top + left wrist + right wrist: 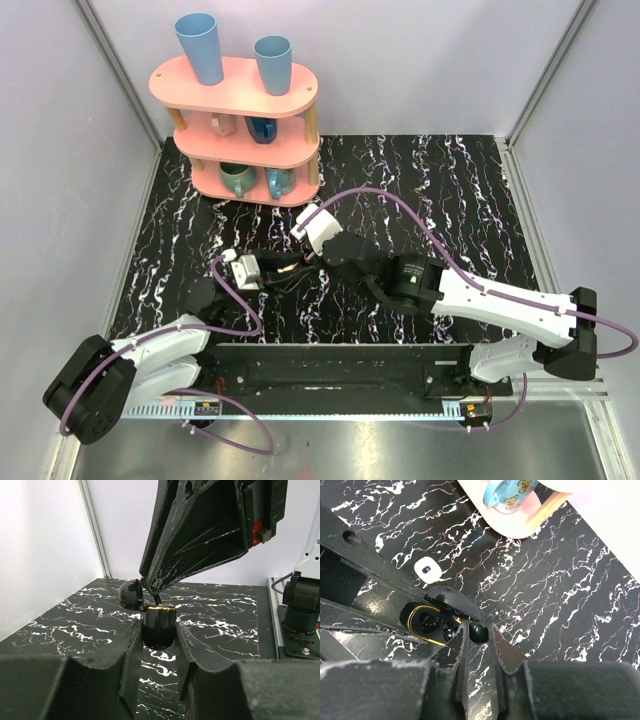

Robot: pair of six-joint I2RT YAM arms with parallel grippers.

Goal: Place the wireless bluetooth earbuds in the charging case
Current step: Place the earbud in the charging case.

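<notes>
The charging case (159,627) is glossy black with a gold rim. My left gripper (159,637) is shut on its body and holds it above the table, its lid (131,595) swung open to the left. In the right wrist view the open case (427,625) shows two dark cavities. My right gripper (479,629) is shut on a small glossy dark earbud (479,633) right beside the case's rim and under its lid (452,602). A small white rounded piece (427,570) with a dark dot lies on the table beyond the case. I cannot tell whether it is the other earbud.
A pink three-tier shelf (245,120) with mugs and two blue cups stands at the back left, and its base (520,522) shows in the right wrist view. White walls enclose the black marbled table (450,190). The arms' black base rail (340,365) runs along the near edge.
</notes>
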